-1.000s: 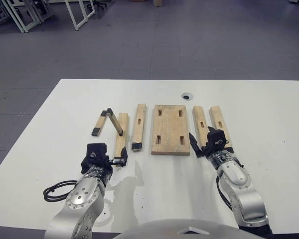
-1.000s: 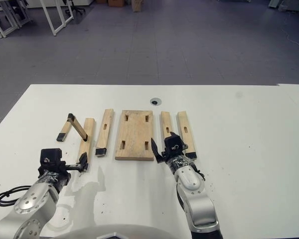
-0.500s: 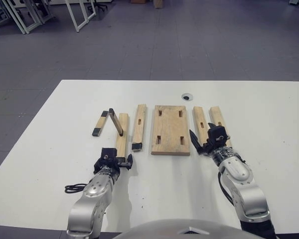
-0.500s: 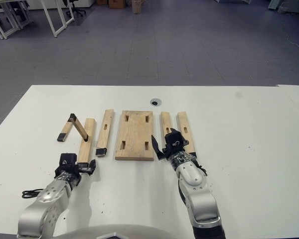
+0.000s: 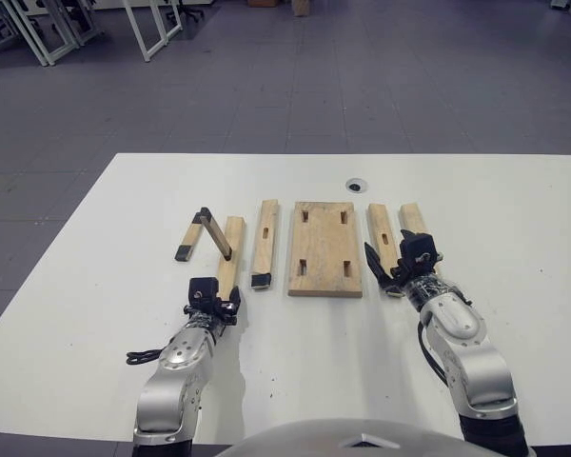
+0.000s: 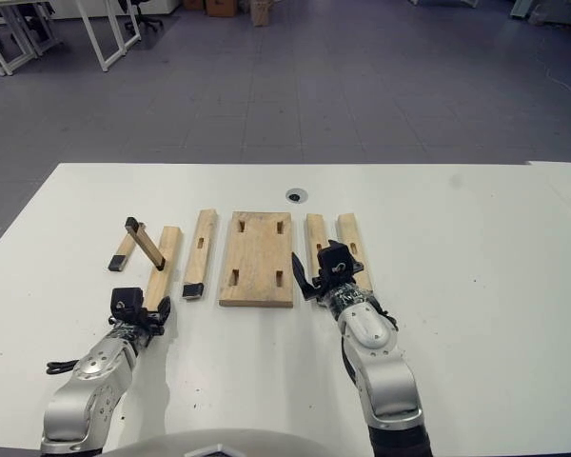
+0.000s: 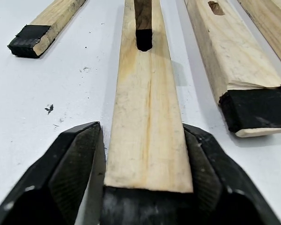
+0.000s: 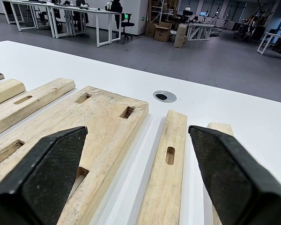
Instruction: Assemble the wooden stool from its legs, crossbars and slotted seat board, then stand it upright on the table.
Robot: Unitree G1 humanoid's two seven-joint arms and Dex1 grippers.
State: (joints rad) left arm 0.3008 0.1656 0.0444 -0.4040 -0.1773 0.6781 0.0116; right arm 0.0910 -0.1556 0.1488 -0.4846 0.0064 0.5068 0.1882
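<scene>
1. The slotted seat board (image 5: 325, 248) lies flat mid-counter (image 5: 514, 209), with two legs lying lengthwise on each side of it
2. The left fingers (image 7: 70, 164) are apart, astride the near end of the outer left leg (image 5: 230, 262); a sliver of counter shows between one finger and the wood
3. A dark-tipped crossbar (image 5: 215, 233) stands tilted in that leg's slot, and a second short piece (image 5: 188, 238) lies just beside it on the outer side
4. The inner left leg (image 5: 264, 243) lies between that leg and the board, its black foot toward the robot
5. The right fingers (image 8: 51, 164) are spread wide and grip nothing, well above the near ends of the inner right leg (image 5: 381, 233) and the outer right leg (image 5: 413, 217)
</scene>
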